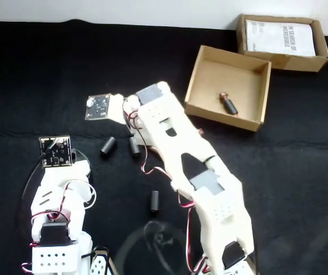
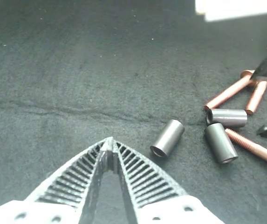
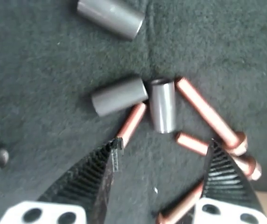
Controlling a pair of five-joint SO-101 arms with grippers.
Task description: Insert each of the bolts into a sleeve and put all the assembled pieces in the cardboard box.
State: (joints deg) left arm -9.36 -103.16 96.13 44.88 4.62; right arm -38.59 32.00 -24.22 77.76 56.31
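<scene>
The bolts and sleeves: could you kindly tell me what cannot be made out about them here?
Right wrist view: the right gripper and the frame edge cut off several bolts; count unsure.
High view: the piece in the cardboard box is too small to judge its assembly.

Coppery metal bolts [image 3: 203,112], smooth matt sleeves [image 3: 163,106]

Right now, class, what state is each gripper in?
Left gripper: closed, holding nothing.
Right gripper: open, holding nothing.
</scene>
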